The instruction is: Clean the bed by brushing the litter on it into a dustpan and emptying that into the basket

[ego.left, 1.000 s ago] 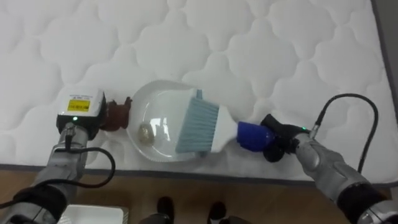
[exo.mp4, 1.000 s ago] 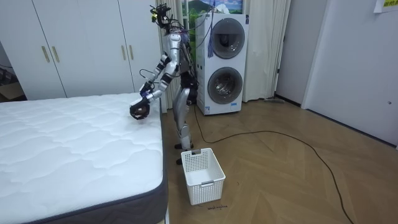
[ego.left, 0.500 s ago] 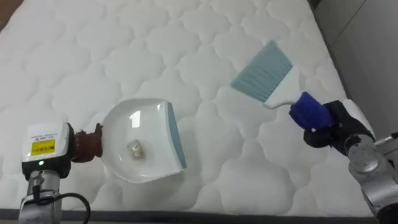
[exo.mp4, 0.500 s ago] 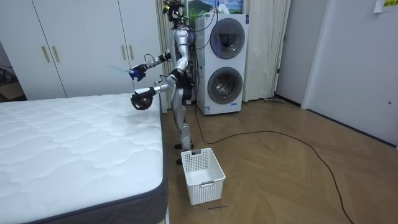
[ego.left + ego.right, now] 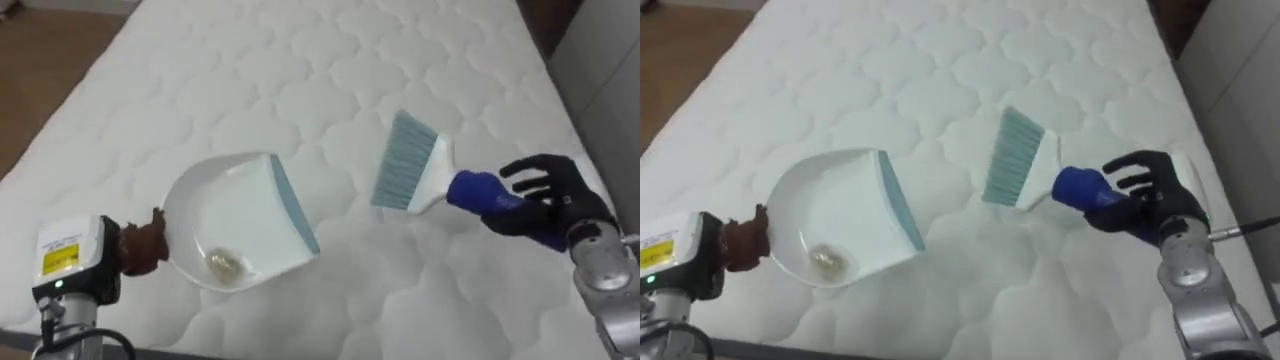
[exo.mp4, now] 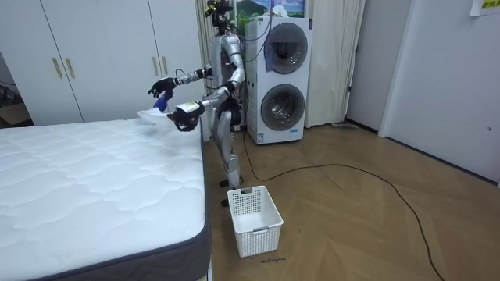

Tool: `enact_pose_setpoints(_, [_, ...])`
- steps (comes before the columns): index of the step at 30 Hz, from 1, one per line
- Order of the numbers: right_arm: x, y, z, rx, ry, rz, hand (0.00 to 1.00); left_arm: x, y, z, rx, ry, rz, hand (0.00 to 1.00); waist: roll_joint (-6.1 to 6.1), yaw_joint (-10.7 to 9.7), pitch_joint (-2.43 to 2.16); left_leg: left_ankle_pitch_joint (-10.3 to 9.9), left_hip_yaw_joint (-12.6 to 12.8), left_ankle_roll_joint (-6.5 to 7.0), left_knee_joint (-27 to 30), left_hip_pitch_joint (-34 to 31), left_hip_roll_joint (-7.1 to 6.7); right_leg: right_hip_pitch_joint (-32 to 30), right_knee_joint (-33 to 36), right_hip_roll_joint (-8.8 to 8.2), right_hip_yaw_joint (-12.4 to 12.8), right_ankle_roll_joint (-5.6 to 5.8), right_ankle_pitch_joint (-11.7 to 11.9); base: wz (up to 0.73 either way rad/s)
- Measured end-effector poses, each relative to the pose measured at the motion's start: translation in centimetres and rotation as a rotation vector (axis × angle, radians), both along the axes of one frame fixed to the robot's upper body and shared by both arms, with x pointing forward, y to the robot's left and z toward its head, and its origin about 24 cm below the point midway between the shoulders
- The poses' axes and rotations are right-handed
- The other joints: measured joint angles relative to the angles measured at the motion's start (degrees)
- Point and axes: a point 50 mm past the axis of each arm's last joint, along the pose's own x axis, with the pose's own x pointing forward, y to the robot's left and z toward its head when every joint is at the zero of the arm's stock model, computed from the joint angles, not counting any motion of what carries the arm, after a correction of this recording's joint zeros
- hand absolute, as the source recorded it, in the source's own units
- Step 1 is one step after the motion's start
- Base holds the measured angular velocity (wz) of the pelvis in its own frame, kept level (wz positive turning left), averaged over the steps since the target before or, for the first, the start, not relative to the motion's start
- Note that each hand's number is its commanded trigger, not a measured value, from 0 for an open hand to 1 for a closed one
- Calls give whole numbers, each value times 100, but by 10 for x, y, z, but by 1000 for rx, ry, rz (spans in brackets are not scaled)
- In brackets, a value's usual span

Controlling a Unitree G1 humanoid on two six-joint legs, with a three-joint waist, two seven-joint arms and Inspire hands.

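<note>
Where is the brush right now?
The brush is right of centre in the left eye view, over the mattress, handle at the right hand, bristles toward the dustpan.

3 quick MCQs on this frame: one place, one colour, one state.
1. The brush is: A in the dustpan; B right of it, apart; C under it.
2. The brush handle is: A red; B blue; C green.
3. The dustpan is: A empty; B upside down; C holding a scrap.

1 B: bare bed shows between brush and dustpan.
2 B: the handle in the right hand is blue.
3 C: a small scrap lies inside the upright pan.
</note>
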Motion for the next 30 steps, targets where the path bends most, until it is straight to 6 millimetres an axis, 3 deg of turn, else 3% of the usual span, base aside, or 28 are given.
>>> enact_pose_setpoints(5, [5, 3, 17, 16, -105, -6, 0, 3, -7, 7, -46, -47, -7, 100, -105, 294, 24, 49, -337, -26, -11, 71, -77, 203, -19, 23, 14, 34, -30, 40])
enact_pose_setpoints(10, [7, 7, 25, 12, -150, 11, 0, -4, -10, 8, -48, -58, -10, 100, -220, 450, 40, 60, -679, -57, 204, -199, -141, 173, 2, 87, -35, 22, -61, 46])
enact_pose_setpoints(13, [4, 5, 23, 7, -144, 2, 0, -5, -16, 5, -71, -56, -10, 100, -245, 451, 35, 66, -682, -60, 402, -413, -172, 223, 7, 115, -346, 5, -75, 75])
enact_pose_setpoints(15, [1, 2, 23, 8, -150, -12, 0, -4, -18, 5, -79, -56, -15, 100, -254, 415, 39, 77, -433, -29, 571, -655, -156, 259, 11, 132, -627, -25, -136, 103])
enact_pose_setpoints(16, [-1, -1, 23, 8, -155, -27, 0, -1, -19, 6, -84, -53, -20, 100, -278, 383, 40, 117, -184, 38, 647, -800, -133, 276, 16, 137, -721, -60, -206, 111])
enact_pose_setpoints(17, [-4, -4, 22, 9, -156, -45, 0, -1, -20, 5, -89, -50, -20, 100, -280, 448, 38, 156, -192, 57, 683, -880, -163, 277, 28, 150, -744, -105, -252, 110])
enact_pose_setpoints(19, [-6, -5, 22, 10, -162, -60, 0, -2, -18, 5, -94, -48, -7, 100, -272, 582, 42, 291, -453, 13, 561, -902, -274, 213, 22, 173, -786, -126, -264, 73])
enact_pose_setpoints(20, [-6, -6, 22, 13, -174, -66, 0, -2, -17, 6, -95, -52, 0, 100, -290, 601, 35, 541, -644, -43, 233, -859, -364, 176, -4, 168, -841, -158, -248, 74])
enact_pose_setpoints(21, [-6, -6, 23, 18, -185, -70, 0, -1, -16, 6, -97, -56, 4, 100, -301, 604, 36, 735, -640, -43, -8, -825, -380, 179, -17, 142, -908, -169, -242, 110])
enact_pose_setpoints(22, [-5, -8, 27, 23, -212, -75, 0, 0, -17, 7, -108, -69, 12, 100, -334, 498, 47, 987, 8, -16, -258, -834, -304, 203, -146, -10, -1310, -171, -252, 130])
enact_pose_setpoints(23, [-5, -8, 26, 24, -221, -87, 0, 2, -17, 8, -120, -75, 23, 100, -309, 393, 69, 485, 1266, 166, 516, -1068, 104, 247, -163, -23, -1972, -152, -337, 129])
enact_pose_setpoints(24, [-6, -1, 19, 55, -209, -90, 0, -2, -12, 7, -124, -65, 42, 100, -285, 414, 83, -204, 2031, 168, 1432, -1036, 613, 308, -29, 6, -2468, -154, -392, 88])
enact_pose_setpoints(25, [-5, 4, 17, 72, -206, -84, 0, -4, -9, 6, -123, -63, 55, 100, -284, 400, 84, -478, 2275, 100, 1814, -982, 871, 356, 70, 6, -2684, -147, -477, 55])
enact_pose_setpoints(26, [-5, 9, 15, 90, -208, -75, 0, -4, -6, 7, -121, -67, 70, 100, -201, 347, 71, -864, 2604, -69, 2349, -959, 1384, 422, 319, 6, -3094, -84, -696, 61])
enact_pose_setpoints(27, [-4, 10, 15, 95, -210, -77, 0, -3, -7, 8, -121, -71, 68, 100, -161, 326, 93, -977, 2696, -167, 2439, -970, 1570, 442, 501, -10, -3293, -34, -809, 112])
enact_pose_setpoints(28, [-5, 10, 14, 95, -206, -90, 0, 1, -10, 9, -128, -78, 55, 100, -188, 201, 132, -1078, 2863, -92, 2339, -1009, 1569, 459, 781, -57, -3504, 41, -948, 138])
enact_pose_setpoints(29, [-6, 10, 12, 104, -202, -96, 0, 3, -11, 10, -133, -81, 48, 100, -306, 128, 117, -1024, 2767, 66, 2120, -1044, 1361, 375, 842, -104, -3236, 52, -1003, 152])
enact_pose_setpoints(30, [-5, 9, 14, 104, -212, -99, 0, 3, -14, 9, -143, -79, 44, 100, -393, 144, 78, -908, 2627, 149, 1932, -1054, 1147, 266, 804, -96, -2763, 43, -996, 108])
